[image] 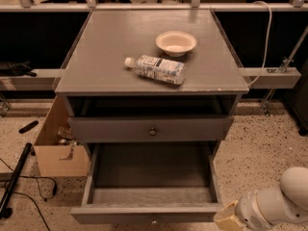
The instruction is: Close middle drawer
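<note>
Hanging wide open below the tabletop's (106, 57) front edge is the middle drawer (151, 172). The claw (227, 219) hovers low, beneath the front right corner; clenched or released, cannot tell.

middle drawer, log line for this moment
state: middle drawer pulled out | gripper: low right, by drawer's front right corner | contact: cannot tell | top: bottle, bowl

A robot lab or test bay: the grey cabinet (120, 57) stands on a speckled floor (260, 148), metal rail (43, 7) behind it, cardboard box (60, 160) at its left, loose cable (270, 32) at its right, gripper (227, 219) by its lower right corner.
</note>
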Controlling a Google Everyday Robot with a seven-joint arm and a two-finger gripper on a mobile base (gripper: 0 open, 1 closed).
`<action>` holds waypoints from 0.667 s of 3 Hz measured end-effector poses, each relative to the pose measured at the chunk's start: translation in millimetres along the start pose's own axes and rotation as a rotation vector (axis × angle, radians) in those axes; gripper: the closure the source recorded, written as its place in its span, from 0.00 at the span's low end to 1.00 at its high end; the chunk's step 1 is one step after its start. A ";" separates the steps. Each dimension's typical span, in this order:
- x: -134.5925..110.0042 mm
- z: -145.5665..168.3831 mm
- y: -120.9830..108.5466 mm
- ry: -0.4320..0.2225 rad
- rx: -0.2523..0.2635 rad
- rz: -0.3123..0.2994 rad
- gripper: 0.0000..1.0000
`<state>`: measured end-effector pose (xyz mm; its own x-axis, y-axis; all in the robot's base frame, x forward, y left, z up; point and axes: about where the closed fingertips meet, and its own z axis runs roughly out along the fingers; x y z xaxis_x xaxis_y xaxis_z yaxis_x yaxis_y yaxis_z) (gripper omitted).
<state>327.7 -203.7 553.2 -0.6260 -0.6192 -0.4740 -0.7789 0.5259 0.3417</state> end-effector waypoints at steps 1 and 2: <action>11.5 37.6 -15.4 0.011 -0.012 0.088 1.00; 23.0 52.0 -23.9 -0.021 0.050 0.150 1.00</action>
<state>333.9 -200.2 491.9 -0.7336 -0.5195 -0.4381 -0.6738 0.6400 0.3693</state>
